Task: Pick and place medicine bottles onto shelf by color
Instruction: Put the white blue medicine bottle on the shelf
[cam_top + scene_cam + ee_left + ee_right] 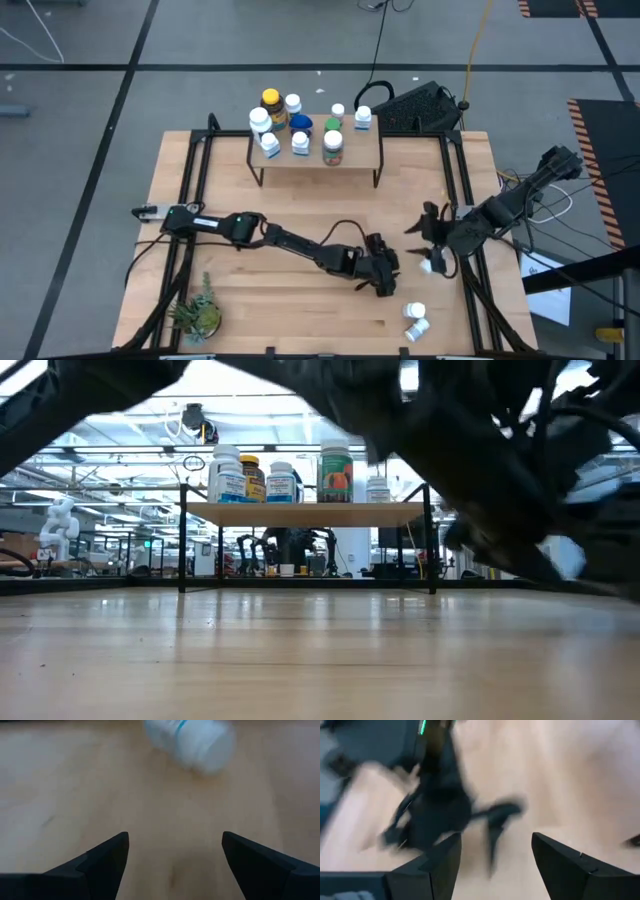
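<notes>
1. Nine or so bottles [300,140] crowd the shelf [365,152] at the worktop's [250,290] far edge.
2. Three bottles [416,320] remain loose, near right.
3. Left gripper [385,281], jaws wide and empty, faces one; right gripper [432,232] hovers beside, jaws apart.

Grey floor [90,100] all round, crossed by dark lines. Pale wood-grain bench [300,310] in the middle, black-framed. Behind its far edge, a black chair [418,108]; a yellow cable [478,45] and a black cable [380,40] trailing across the floor. Orange-and-black hazard striping [605,150] at the right. Across the room at bench height, bright ceiling lights [260,385], metal racking and a white figure [60,525] at left.
</notes>
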Controlling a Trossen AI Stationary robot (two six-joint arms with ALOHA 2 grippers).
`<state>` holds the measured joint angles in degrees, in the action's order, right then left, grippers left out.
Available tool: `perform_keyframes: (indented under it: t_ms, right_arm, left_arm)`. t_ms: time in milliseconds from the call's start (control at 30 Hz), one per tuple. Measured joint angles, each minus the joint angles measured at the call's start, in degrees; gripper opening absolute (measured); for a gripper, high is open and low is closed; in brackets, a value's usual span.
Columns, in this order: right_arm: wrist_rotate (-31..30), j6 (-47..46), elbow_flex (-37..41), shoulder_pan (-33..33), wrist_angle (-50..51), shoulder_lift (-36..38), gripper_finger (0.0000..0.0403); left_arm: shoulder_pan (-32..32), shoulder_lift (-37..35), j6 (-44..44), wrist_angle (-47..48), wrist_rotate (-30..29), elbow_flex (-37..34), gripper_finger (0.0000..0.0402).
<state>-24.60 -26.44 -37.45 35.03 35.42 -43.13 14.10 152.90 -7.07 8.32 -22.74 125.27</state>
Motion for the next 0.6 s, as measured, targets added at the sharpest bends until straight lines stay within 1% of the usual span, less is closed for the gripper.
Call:
perform_keyframes:
  t_ms: [67,133,267,367,433,600]
  right_arm:
    - [4.3,-0.5,-0.7,-0.2,1.0,-2.4,0.0235]
    - [5.9,-1.0,-0.7,-0.2,3.5,-5.6,0.0235]
    - [12.9,-1.9,-0.5,-0.1,8.1,-14.4,0.0235]
    - [18.2,-0.3,-0.8,0.8,11.1,-20.6,0.0235]
    - [20.2,2.2,-2.3,1.4,14.0,-24.7,0.0235]
    - [20.3,10.3,-9.8,1.8,23.4,-32.1,0.0235]
  left_arm:
    - [0.6,-2.1,-1.1,6.6,-3.2,0.0,0.0324]
    - [1.0,-3.7,-2.4,10.5,-5.6,0.0,0.0324]
    - [1.7,-6.3,-3.4,15.3,-8.3,0.0,0.0324]
    - [2.2,-6.8,-3.6,18.3,-10.2,0.0,0.0324]
    - [2.3,-6.8,-3.7,19.5,-10.6,0.0,0.0324]
    - [2.3,-6.8,-5.4,20.1,-10.9,0.0,0.0324]
